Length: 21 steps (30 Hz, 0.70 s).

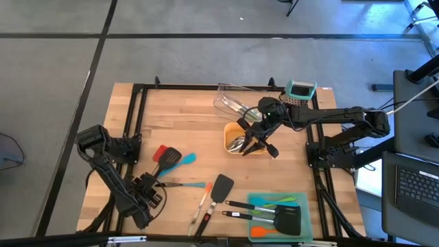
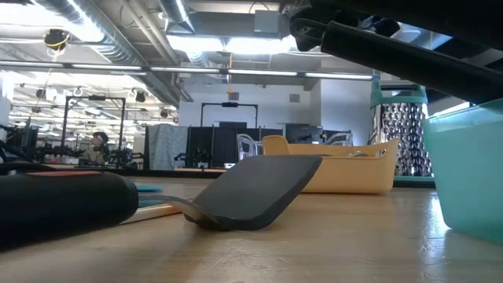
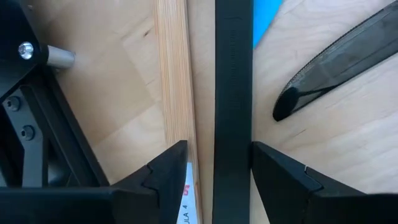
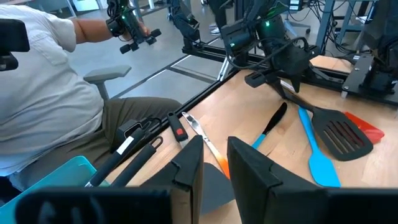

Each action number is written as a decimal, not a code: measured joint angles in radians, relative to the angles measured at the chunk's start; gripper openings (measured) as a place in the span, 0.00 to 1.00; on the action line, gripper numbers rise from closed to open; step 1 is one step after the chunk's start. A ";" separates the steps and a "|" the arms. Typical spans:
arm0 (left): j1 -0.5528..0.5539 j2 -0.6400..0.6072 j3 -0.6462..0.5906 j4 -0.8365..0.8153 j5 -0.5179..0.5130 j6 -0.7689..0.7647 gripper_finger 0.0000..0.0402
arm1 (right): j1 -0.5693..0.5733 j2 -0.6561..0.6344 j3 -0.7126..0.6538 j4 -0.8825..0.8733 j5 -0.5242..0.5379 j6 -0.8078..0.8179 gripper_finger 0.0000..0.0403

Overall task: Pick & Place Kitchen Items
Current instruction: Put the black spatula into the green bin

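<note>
Two dark fingers of the left gripper (image 3: 214, 174) stand spread near the desk's front left corner, over the black-handled slotted spatula (image 1: 184, 184). I think it is reaching. Next, pinch the handle. The right gripper (image 1: 264, 146), holding nothing, hovers over the orange tray (image 1: 228, 140).

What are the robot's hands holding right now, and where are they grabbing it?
Nothing is gripped yet. The left gripper straddles the black handle of a utensil lying on the table, with a gap on one side. The right gripper holds nothing.
</note>
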 joint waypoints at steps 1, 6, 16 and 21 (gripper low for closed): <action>0.000 -0.001 -0.003 0.006 -0.006 -0.004 0.43 | 0.000 0.000 0.000 0.000 0.000 0.000 0.19; 0.000 -0.001 -0.003 0.011 -0.010 -0.006 0.39 | 0.000 0.000 0.000 -0.001 -0.065 0.000 0.19; 0.003 -0.001 -0.001 0.024 -0.011 -0.011 0.15 | 0.000 0.000 0.000 0.002 -0.101 0.000 0.19; 0.003 0.009 0.023 -0.008 -0.018 -0.010 0.15 | 0.000 0.000 0.000 0.002 -0.101 0.000 0.19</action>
